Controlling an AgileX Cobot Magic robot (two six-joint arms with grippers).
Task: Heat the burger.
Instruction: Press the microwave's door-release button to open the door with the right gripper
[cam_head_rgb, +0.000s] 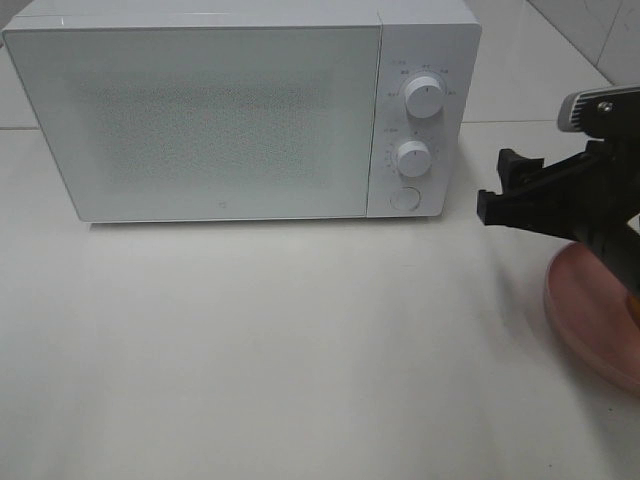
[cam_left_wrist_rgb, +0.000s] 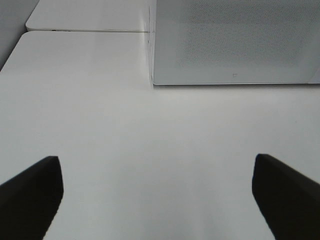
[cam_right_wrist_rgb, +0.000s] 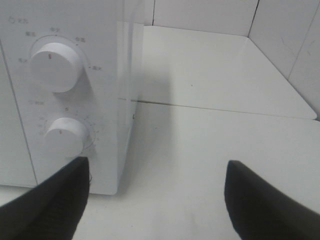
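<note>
White tabletop (cam_head_rgb: 300, 380) nearest us. Over it the left gripper (cam_left_wrist_rgb: 157, 200): jaws spread wide, nothing between them, facing the microwave's lower left front corner. We don't see it in the high view.

At the right edge, the pink plate (cam_head_rgb: 590, 310) is mostly under the right arm; the part we see has something orange on it. Above it the right gripper (cam_head_rgb: 498, 185) is part open and empty, just right of the control panel at about the lower knob (cam_head_rgb: 412, 157).

Furthest back is the white microwave (cam_head_rgb: 430, 40). Its door (cam_head_rgb: 200, 120) is shut and frosted, no view inside.

We see the burger for sure in no view. It could be inside, or on the plate under the arm. We can't tell.

Risks, our read:
- Running an empty oven. Cause: opaque door, load unconfirmed.
- Wrong control hit. Cause: part-open jaws, and the upper knob (cam_head_rgb: 424, 100), lower knob and round button (cam_head_rgb: 404, 197) are stacked close.
- Oven slides. Cause: side push on the panel, nothing bracing it.
- Plate knocked off the table. Cause: arm sweeping low over it, edge close.
</note>
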